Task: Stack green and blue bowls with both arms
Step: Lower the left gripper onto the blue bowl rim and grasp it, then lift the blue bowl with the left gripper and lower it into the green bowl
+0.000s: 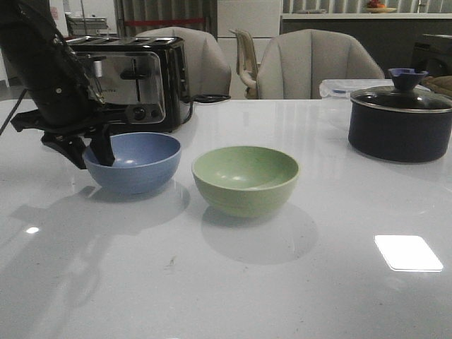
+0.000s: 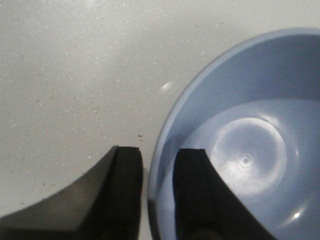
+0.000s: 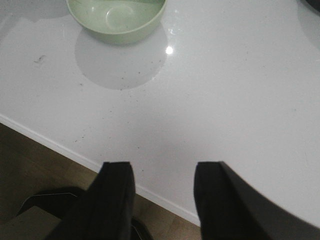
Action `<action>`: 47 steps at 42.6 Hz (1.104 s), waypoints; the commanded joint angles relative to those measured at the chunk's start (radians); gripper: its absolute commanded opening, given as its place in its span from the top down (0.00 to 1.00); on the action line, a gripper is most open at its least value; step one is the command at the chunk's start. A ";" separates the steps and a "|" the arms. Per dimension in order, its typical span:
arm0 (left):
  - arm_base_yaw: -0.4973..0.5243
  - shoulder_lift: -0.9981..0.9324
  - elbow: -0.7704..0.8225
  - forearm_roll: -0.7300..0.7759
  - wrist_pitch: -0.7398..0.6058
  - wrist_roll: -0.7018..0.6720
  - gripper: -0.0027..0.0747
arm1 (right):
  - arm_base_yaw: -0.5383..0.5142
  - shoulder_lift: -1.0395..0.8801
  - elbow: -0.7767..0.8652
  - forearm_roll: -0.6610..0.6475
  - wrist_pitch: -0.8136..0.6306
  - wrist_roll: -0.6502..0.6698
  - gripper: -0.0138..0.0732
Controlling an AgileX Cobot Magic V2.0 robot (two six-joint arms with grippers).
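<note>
The dusty blue bowl (image 1: 134, 161) stands on the white table left of centre, with the pale green bowl (image 1: 246, 179) just to its right, both upright and empty. My left gripper (image 1: 93, 154) is at the blue bowl's left rim. In the left wrist view the left gripper (image 2: 158, 161) has one finger inside the blue bowl (image 2: 250, 150) and one outside, closing on the rim. My right gripper (image 3: 162, 172) is open and empty over the table's front edge, well short of the green bowl (image 3: 117, 17). It is out of the front view.
A black and steel toaster (image 1: 134, 81) stands behind the blue bowl. A dark lidded pot (image 1: 400, 120) sits at the back right. Chairs (image 1: 314, 63) stand behind the table (image 1: 233, 282). The table's front edge (image 3: 60, 145) and the floor show in the right wrist view.
</note>
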 commanded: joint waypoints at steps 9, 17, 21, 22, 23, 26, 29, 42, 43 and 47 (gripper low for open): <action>0.001 -0.110 -0.063 -0.008 0.013 0.026 0.84 | -0.001 -0.007 -0.027 -0.007 -0.060 0.001 0.37; -0.001 -0.189 -0.152 -0.040 0.066 0.048 0.84 | -0.001 -0.007 -0.027 -0.007 -0.060 0.001 0.37; -0.017 -0.209 -0.200 -0.082 0.107 0.048 0.84 | -0.001 -0.007 -0.027 -0.007 -0.060 0.001 0.37; -0.023 -0.210 -0.215 -0.089 0.121 0.048 0.84 | -0.001 -0.007 -0.027 -0.007 -0.060 0.001 0.37; -0.031 -0.210 -0.225 -0.098 0.130 0.048 0.84 | -0.001 -0.007 -0.027 -0.007 -0.060 0.001 0.37; -0.059 -0.210 -0.239 -0.114 0.149 0.050 0.84 | -0.001 -0.007 -0.027 -0.007 -0.060 0.001 0.37; -0.100 -0.210 -0.239 -0.114 0.149 0.050 0.84 | -0.001 -0.007 -0.027 -0.007 -0.060 0.001 0.37; -0.272 -0.173 -0.239 -0.108 0.116 0.050 0.84 | -0.001 -0.007 -0.027 -0.007 -0.060 0.001 0.37; -0.283 -0.167 -0.239 -0.105 0.113 0.050 0.84 | -0.001 -0.007 -0.027 -0.007 -0.060 0.001 0.37; -0.304 -0.137 -0.239 -0.101 0.103 0.050 0.84 | -0.001 -0.007 -0.027 -0.007 -0.060 0.001 0.37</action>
